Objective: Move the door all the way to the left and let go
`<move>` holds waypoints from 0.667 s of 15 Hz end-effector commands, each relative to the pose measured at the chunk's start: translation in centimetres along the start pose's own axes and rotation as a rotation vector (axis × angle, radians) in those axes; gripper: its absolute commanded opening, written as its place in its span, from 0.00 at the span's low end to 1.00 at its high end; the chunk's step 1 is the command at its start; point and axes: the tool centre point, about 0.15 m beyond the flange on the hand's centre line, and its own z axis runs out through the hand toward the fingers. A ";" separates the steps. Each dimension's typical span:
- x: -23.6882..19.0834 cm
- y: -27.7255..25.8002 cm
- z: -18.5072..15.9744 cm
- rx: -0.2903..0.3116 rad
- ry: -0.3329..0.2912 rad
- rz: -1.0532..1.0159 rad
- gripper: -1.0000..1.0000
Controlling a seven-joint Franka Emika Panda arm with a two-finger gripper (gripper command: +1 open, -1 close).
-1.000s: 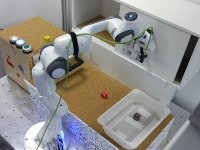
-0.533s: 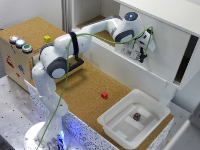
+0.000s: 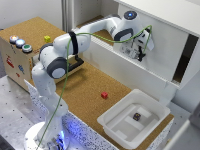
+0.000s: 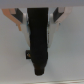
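Exterior view has the arm stretched way out over the cork worktop [image 3: 85, 90] with the end effector [image 3: 141, 51] pressed right up against the door [image 3: 150, 50], that big flat white panel on the front of the white cabinet [image 3: 165, 12]. A dark open gap in the cabinet [image 3: 181, 62] shows just past the door's edge, on the far side of the end effector from the arm's base. Wrist view is pretty blurry, but you can see the dark handle [image 4: 39, 42] sitting dead centre between the two fingers [image 4: 22, 20], white door surface all around it; the fingers look closed in around the handle, though honestly I can't tell if they're actually pinching it tight. Below the end effector and toward the near edge of the worktop sits a white plastic tray [image 3: 120, 127] with a small dark cube [image 3: 136, 116] inside. A little red block [image 3: 104, 95] lies on the cork between the arm and the tray. Back by the arm's base, well away from the end effector, there's a wooden box with coloured buttons [image 3: 20, 42] and a small yellow block [image 3: 47, 38].
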 end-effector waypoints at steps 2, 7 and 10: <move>0.9 -2.5 1.8 -0.018 -0.024 0.016 0.00; 1.0 -4.0 1.9 -0.030 -0.027 0.007 0.00; 1.1 -4.7 1.9 -0.035 -0.029 0.006 0.00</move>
